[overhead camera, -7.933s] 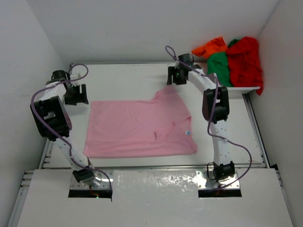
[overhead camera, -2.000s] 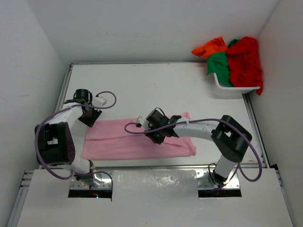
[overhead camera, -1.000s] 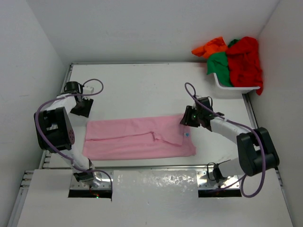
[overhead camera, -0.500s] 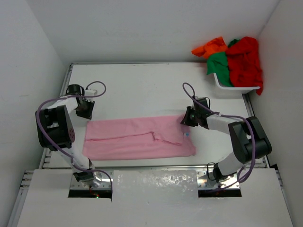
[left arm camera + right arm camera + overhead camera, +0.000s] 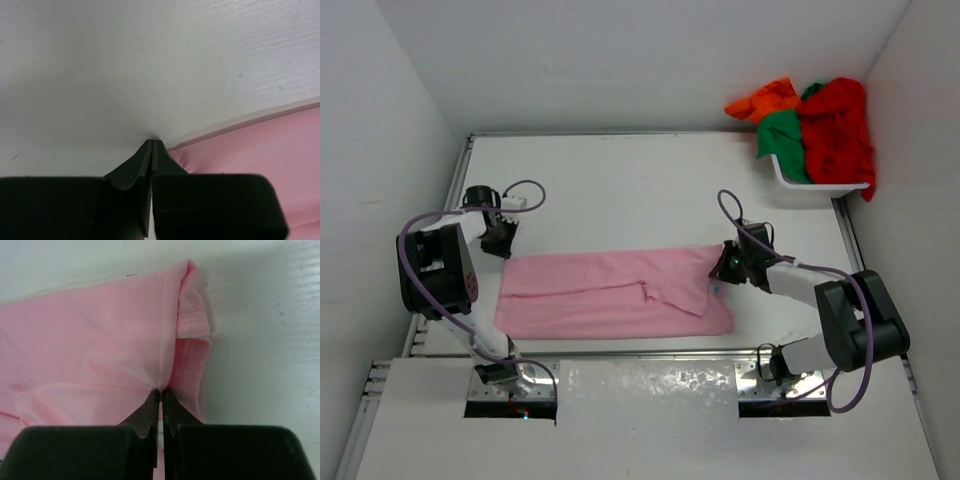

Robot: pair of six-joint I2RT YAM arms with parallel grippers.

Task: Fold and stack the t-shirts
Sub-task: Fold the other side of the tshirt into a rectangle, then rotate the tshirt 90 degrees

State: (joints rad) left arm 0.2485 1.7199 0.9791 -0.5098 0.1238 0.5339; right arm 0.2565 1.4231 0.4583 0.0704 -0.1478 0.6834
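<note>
1. The left end effector (image 5: 151, 146), fingers pressed together, is touching the table (image 5: 620, 190) just beside the pink t-shirt (image 5: 610, 295).
2. The pink t-shirt is lying folded into a long band.
3. The right end effector (image 5: 160, 391), fingers pressed together, is resting its tips on that shirt's right end.
4. The red t-shirt (image 5: 838, 120), green t-shirt (image 5: 782, 135) and orange t-shirt (image 5: 765, 98) are sitting heaped in the basket (image 5: 820, 186).

We look down on the whole table (image 5: 620, 180) from above and behind the arm bases. Each wrist view sits low and close, facing along its tool: the left tool (image 5: 151, 146) at one edge of the pink t-shirt (image 5: 260, 150), the right tool (image 5: 160, 392) over its other end. All three views share that shirt.
</note>
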